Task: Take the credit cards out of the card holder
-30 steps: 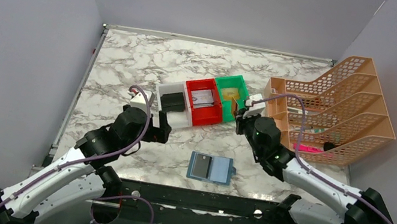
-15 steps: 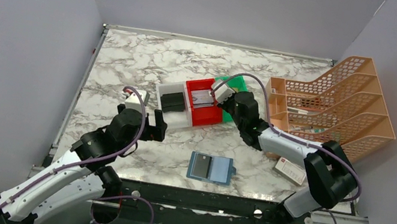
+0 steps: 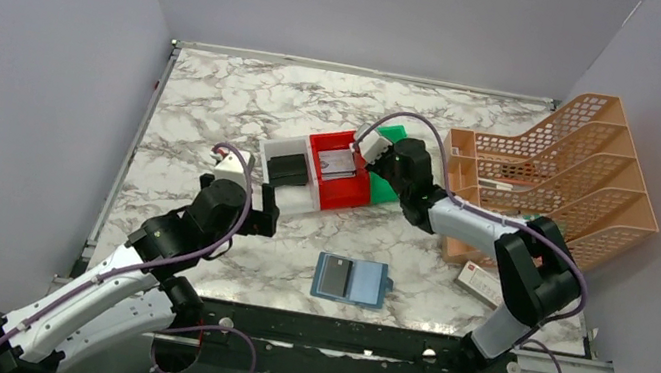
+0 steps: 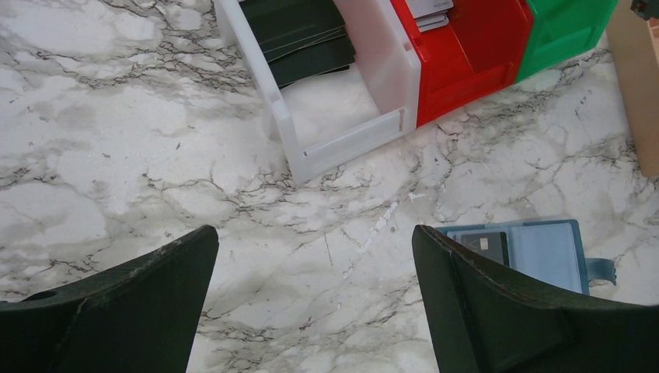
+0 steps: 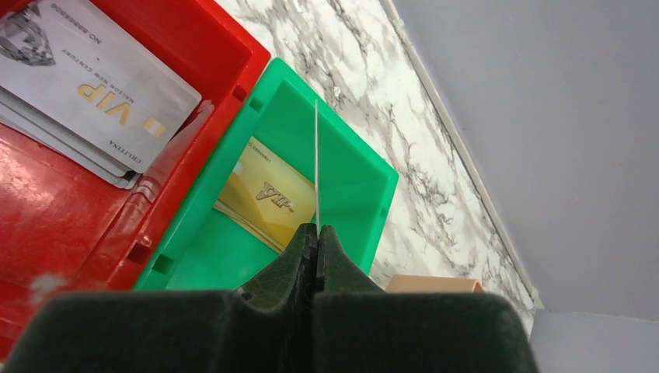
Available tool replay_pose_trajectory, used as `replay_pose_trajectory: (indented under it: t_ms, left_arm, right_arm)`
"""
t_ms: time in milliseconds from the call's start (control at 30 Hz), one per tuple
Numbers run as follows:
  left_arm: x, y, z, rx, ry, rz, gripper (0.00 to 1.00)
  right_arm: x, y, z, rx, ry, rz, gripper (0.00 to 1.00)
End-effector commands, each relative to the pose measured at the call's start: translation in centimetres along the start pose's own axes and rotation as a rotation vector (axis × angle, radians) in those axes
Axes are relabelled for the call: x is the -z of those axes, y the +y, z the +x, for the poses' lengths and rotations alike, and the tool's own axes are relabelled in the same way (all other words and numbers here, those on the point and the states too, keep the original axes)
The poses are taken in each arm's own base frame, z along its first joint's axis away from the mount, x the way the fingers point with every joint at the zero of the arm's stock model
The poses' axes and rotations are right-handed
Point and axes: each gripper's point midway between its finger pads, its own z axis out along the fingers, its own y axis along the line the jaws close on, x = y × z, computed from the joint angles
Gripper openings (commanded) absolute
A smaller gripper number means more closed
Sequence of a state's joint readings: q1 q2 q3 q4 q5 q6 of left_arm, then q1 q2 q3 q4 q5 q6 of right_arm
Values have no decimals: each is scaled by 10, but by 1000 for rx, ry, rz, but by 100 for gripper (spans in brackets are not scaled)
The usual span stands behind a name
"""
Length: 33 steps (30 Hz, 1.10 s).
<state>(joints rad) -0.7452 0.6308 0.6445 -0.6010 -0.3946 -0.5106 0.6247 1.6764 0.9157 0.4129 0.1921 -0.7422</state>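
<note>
Green bin point(image 5: 350, 179) below, right end effector point(image 5: 317, 228) has swung leftward, clamped on a card point(image 5: 316, 155); left end effector point(image 4: 315, 241) stays apart.

Teal-blue card holder point(image 3: 350, 279) lying open and flat on the marble table point(image 3: 220, 97), snap tab to the right, dark card point(image 4: 486, 247) in its left pocket, silver cards point(image 5: 85, 93) stacked in red bin point(image 5: 225, 47), gold card point(image 5: 264, 198) in green bin point(image 5: 357, 186), thin card point(image 5: 316, 163) edge-on, pinched by right gripper point(image 5: 317, 229) above the green bin.
</note>
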Motion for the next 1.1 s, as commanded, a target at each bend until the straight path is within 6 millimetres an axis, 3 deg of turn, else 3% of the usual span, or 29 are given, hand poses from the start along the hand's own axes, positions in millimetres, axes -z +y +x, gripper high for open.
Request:
replay_pose_trajectory:
  t_ms: [0, 467, 767, 1067]
  left_arm:
    - [2, 5, -2, -7, -19, -10, 99]
    - [2, 6, -2, -6, -21, -13, 99]
    - [2, 5, -2, -5, -22, -12, 99]
    - [1, 6, -1, -6, -17, -16, 99]
  right_arm:
    - [-14, 4, 7, 1, 15, -35, 1]
    - [-44, -1, 32, 28, 52, -27, 1]
    - [-61, 10, 48, 95, 60, -48, 1]
    - [-52, 19, 44, 91, 19, -107, 10]
